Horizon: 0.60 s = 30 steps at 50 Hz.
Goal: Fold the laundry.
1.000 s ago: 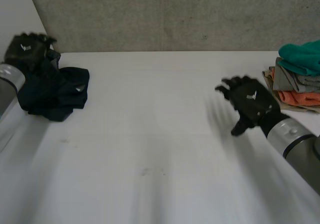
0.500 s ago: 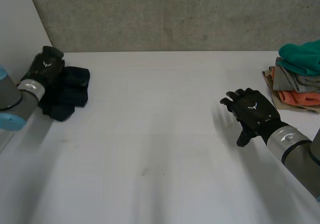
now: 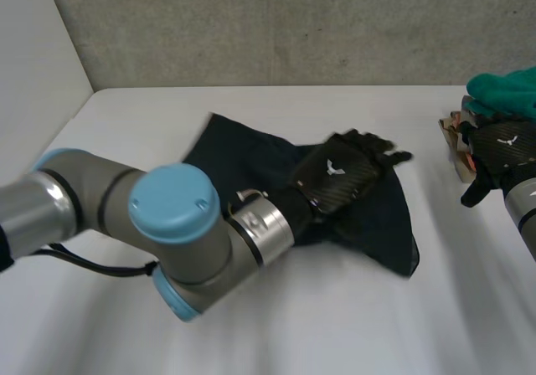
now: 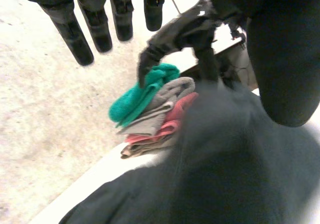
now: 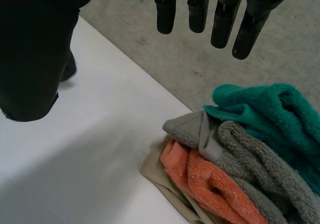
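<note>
A dark navy cloth [image 3: 243, 153] lies loosely spread in the middle of the white table [image 3: 276, 316]. My left arm reaches across it, and my left hand [image 3: 335, 174] hovers flat over the cloth's right part, open, fingers pointing right. In the left wrist view its fingers [image 4: 97, 29] reach straight out past the cloth [image 4: 225, 184], which lies under the palm. My right hand [image 3: 502, 151] is open at the table's right edge, against the pile of towels. Its fingers [image 5: 200, 9] are straight and hold nothing.
A pile of folded towels [image 5: 235, 154], teal over grey, orange and beige, stands at the table's far right [image 3: 507, 90]. It also lies ahead of the left hand's fingertips [image 4: 150, 109], with the right hand [image 4: 185, 29] over it. A grey wall runs behind the table.
My left arm has swung from the far left to the middle, bringing the dark cloth, which now lies spread. My right hand has moved right, up to the towel pile.
</note>
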{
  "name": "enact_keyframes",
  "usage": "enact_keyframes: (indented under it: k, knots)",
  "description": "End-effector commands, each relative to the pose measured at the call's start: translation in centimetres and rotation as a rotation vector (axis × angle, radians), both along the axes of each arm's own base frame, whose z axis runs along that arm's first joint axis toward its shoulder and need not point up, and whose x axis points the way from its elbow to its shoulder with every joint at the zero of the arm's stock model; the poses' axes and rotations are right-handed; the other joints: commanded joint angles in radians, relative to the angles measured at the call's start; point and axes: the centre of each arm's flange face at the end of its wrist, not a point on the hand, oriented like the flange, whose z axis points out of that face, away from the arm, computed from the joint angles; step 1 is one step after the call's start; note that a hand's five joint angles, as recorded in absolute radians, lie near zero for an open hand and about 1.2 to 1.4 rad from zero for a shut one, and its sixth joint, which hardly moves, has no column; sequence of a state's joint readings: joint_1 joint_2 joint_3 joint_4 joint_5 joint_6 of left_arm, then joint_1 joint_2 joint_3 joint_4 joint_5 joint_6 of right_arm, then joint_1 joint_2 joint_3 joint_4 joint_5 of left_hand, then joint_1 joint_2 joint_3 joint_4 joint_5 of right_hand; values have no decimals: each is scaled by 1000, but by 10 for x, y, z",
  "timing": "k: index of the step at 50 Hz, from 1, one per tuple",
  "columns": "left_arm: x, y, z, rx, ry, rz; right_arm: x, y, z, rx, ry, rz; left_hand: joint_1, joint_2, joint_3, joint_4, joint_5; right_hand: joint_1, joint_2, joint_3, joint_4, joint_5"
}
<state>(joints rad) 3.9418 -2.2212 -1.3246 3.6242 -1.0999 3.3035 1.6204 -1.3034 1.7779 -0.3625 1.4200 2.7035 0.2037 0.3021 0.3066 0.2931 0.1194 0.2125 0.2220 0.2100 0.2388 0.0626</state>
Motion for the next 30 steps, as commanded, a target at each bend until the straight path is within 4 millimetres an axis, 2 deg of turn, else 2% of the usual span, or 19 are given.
enact_keyframes:
  k: [1, 5, 6, 9, 10, 11, 14, 18, 24, 30]
  knots:
    - [6, -1, 28, -23, 24, 100, -2, -3, 3, -2, 0, -2, -29, -128, -132, -119, -119, -38, -48, -35, -64, -63]
    - [35, -31, 46, -24, 29, 255, 0, -1, 3, 6, 13, 11, -29, -128, -132, -119, -119, -38, -48, -35, -64, -63]
    - [52, -47, 54, -30, 29, 324, 3, 1, 3, 17, 19, 23, -29, -128, -132, -119, -119, -38, -48, -35, -64, -63]
    - [77, -68, 64, -32, 27, 404, 12, 8, 6, 62, 28, 58, -23, -121, -125, -112, -113, -38, -48, -35, -64, -63]
    - [93, -82, 67, -27, 15, 460, 16, 11, 7, 84, 29, 72, -20, -118, -122, -109, -110, -38, -48, -35, -64, -63]
    - [97, -85, 66, -21, 7, 471, 19, 14, 8, 105, 30, 87, -20, -118, -122, -109, -110, -38, -48, -35, -64, -63]
    - [114, -98, 54, 35, -47, 524, 29, 29, 12, 232, 33, 128, 27, -71, -76, -62, -63, -38, -48, -35, -64, -63]
    - [128, -102, 28, 127, -167, 559, 40, 56, 8, 409, 46, 180, 33, -65, -70, -56, -57, -38, -48, -35, -64, -63]
    - [147, -106, -17, 180, -356, 582, 69, 88, -9, 450, 20, 278, 42, -56, -61, -47, -48, -38, -48, -35, -64, -63]
    - [145, -113, -49, 156, -422, 566, 85, 103, -20, 433, -38, 314, 54, -45, -49, -36, -36, -38, -48, -35, -64, -63]
